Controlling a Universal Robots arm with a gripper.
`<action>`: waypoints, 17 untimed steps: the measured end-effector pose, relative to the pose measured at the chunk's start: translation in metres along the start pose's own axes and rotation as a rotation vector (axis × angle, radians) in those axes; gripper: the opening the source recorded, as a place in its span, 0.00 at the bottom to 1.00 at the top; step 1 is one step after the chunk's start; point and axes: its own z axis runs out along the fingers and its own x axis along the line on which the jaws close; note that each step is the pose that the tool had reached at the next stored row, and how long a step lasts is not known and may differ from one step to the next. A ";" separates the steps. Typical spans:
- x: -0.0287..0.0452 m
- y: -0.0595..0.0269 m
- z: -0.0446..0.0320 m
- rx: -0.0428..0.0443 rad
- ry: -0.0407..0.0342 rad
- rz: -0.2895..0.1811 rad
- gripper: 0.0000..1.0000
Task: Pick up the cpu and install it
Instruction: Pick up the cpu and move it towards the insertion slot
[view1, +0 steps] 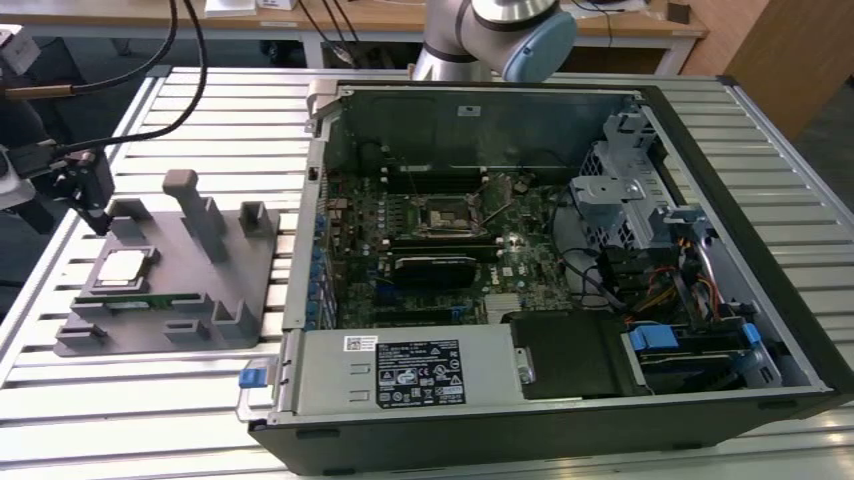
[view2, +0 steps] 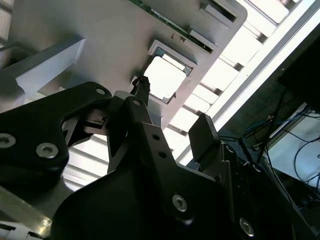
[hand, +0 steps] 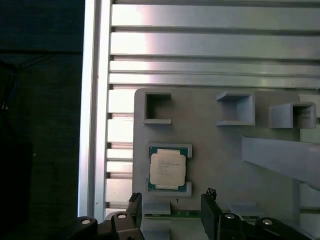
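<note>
The gripper (hand: 171, 212) hangs over the grey holder (hand: 215, 160), jaws open and empty. The cpu (hand: 168, 168) lies flat in its recess, close to the fingertips but untouched.

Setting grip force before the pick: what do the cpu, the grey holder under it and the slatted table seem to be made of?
The cpu: pale silver-grey metal top with a dull sheen, over a greenish board rim.
The grey holder: probably plastic, moulded or printed; even matte grey with no glints.
The table: likely aluminium slats, given the bright reflective streaks along them.
</note>
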 end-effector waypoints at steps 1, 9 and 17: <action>0.0000 0.0001 0.0018 0.0000 -0.0001 0.000 0.59; -0.0002 0.0012 0.0163 0.0008 0.0000 0.000 0.66; -0.0003 0.0010 0.0290 0.0007 -0.0001 0.000 0.66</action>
